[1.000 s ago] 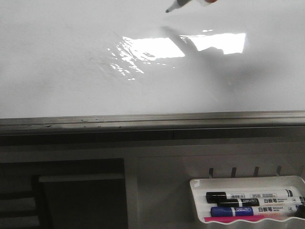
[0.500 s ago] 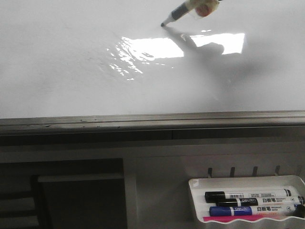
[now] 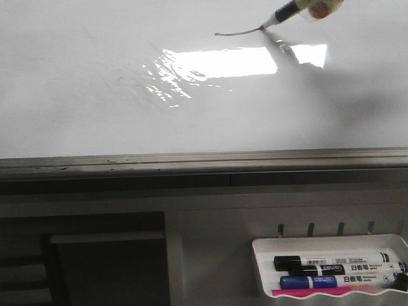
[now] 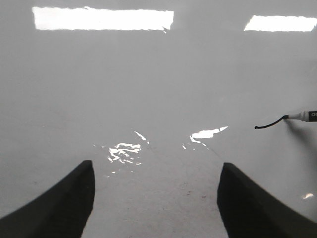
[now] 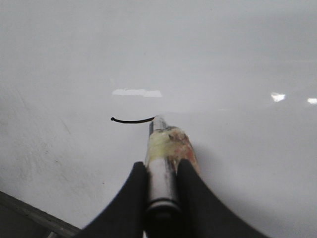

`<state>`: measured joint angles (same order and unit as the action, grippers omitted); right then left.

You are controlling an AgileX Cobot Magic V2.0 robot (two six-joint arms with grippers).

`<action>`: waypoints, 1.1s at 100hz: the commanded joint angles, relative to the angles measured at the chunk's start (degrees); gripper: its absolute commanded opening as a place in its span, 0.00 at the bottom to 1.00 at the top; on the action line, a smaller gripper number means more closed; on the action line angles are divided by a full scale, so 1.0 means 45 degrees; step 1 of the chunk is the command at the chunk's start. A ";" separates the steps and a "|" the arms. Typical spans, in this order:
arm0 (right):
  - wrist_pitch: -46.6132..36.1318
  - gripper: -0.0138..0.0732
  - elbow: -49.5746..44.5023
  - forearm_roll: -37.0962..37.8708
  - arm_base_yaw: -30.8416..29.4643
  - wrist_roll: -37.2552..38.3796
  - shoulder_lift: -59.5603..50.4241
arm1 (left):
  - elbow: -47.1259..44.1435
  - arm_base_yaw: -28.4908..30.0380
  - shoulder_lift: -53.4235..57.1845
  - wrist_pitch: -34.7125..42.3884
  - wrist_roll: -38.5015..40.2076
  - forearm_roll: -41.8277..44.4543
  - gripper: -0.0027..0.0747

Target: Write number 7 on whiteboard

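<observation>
Right claw [image 5: 161, 171] is clamped on a marker [image 5: 162, 148], whose tip touches the whiteboard [image 3: 95, 95] at the end of a short, slightly wavy black stroke [image 3: 239, 32], the top bar of the number 7. In the front view that stroke sits near the top of the picture, toward one o'clock, just above the bright rectangular glare [image 3: 220, 62]. Wide bare white surface lies below the stroke, down to the grey bottom rail [image 3: 204, 162] at six o'clock. Left claw [image 4: 153, 198] hovers over the board with its fingers [image 4: 59, 203] spread apart and holding nothing; the stroke lies toward three o'clock from it. At five o'clock, beyond the rail, a small white tray [image 3: 261, 268] holds spare markers [image 3: 338, 261].
</observation>
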<state>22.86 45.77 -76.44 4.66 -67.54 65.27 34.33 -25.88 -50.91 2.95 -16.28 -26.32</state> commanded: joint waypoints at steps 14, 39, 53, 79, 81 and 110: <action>0.0771 0.09 0.0121 -0.0089 -0.0231 -0.0109 -0.0119 | 0.0374 0.0024 0.0150 0.0957 0.0107 -0.0068 0.64; 0.1589 0.09 -0.1500 -0.0089 0.0135 -0.0109 -0.0024 | 0.0374 0.0024 0.0150 0.0957 0.0107 -0.0068 0.64; 0.3618 0.09 -0.1414 0.0144 0.0131 -0.0109 -0.0381 | 0.0374 0.0024 0.0150 0.0957 0.0107 -0.0068 0.64; 0.5121 0.09 -0.0259 0.1384 0.0141 0.1563 -0.0789 | 0.0374 -0.1526 0.0150 0.0925 0.0107 0.1139 0.64; 0.5188 0.09 -0.0086 0.1508 0.0141 0.1764 -0.0757 | 0.0374 -0.1796 0.0150 0.0925 0.0107 0.1389 0.64; 0.7637 0.09 0.2419 0.3571 0.0225 0.2921 0.0083 | 0.0401 -0.4947 -0.0535 0.0905 0.0107 0.3778 0.64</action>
<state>53.70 52.48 -59.42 5.42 -54.94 65.16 34.33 -44.90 -52.09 2.98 -16.28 -11.51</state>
